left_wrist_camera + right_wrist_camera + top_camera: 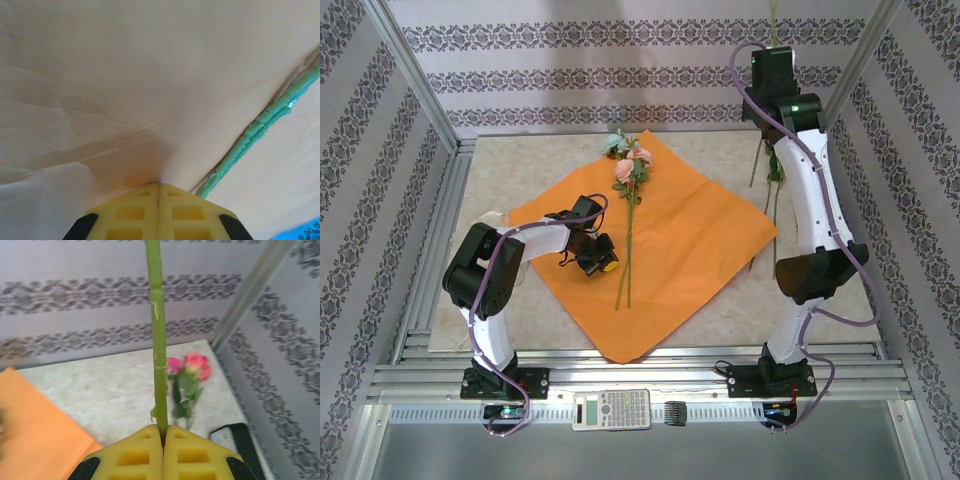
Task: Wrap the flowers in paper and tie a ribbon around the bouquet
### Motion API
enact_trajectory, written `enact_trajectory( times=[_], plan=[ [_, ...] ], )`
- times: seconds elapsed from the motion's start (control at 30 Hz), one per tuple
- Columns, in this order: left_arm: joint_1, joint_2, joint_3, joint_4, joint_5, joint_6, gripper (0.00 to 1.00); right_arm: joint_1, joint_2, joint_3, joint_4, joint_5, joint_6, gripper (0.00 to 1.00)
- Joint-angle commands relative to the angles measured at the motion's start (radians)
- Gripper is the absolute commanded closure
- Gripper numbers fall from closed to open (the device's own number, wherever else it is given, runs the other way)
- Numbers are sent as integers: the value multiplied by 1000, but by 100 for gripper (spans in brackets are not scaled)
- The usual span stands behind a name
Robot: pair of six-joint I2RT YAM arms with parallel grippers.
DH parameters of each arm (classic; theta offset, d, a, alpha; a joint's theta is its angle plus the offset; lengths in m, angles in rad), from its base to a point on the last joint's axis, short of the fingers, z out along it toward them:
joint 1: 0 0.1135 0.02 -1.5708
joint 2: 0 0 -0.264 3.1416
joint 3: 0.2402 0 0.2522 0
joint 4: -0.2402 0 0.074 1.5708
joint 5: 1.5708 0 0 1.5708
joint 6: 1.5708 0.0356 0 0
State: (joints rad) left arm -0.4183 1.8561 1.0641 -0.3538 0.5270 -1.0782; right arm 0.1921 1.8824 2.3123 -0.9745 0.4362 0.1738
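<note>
The orange paper (690,240) lies flat as a diamond on the table. Two flowers (631,168) rest on it, blooms at the far corner and stems (624,275) running toward me. My left gripper (602,264) sits on the paper just left of those stems. Its jaws are shut, and a fold of paper (150,150) puckers up at its tips (159,184); a green stem (255,130) passes on the right. My right gripper (163,429) is raised at the back right, shut on another flower's stem (158,340). A beige strip, apparently the ribbon (490,216), peeks out by the left arm.
More flowers (767,170) lie on the marble table right of the paper, with pink blooms (190,365). A black device (235,440) lies near them. A calculator (611,408) and a small black item (677,412) sit on the front rail. Frame posts and patterned walls enclose the table.
</note>
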Motion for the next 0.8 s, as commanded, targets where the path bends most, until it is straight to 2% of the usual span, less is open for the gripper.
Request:
enact_trajectory(
  times=[0.0,0.17,0.33,0.47,0.77],
  plan=[
    [-14,-19,-21,-5,-8,11,100,55,-29,-91,-7,-140,86,100],
    [-13,-14,-19,3,-3,8,100,148,-45,-398,84,-415,289,100],
    [-14,-15,-17,3,-5,8,100,203,36,-562,164,-602,433,100],
    [-15,-17,-19,4,-5,7,100,218,183,-557,129,-717,457,100],
    [-16,-14,-18,10,-5,3,100,281,371,-448,37,-731,351,100]
  ],
)
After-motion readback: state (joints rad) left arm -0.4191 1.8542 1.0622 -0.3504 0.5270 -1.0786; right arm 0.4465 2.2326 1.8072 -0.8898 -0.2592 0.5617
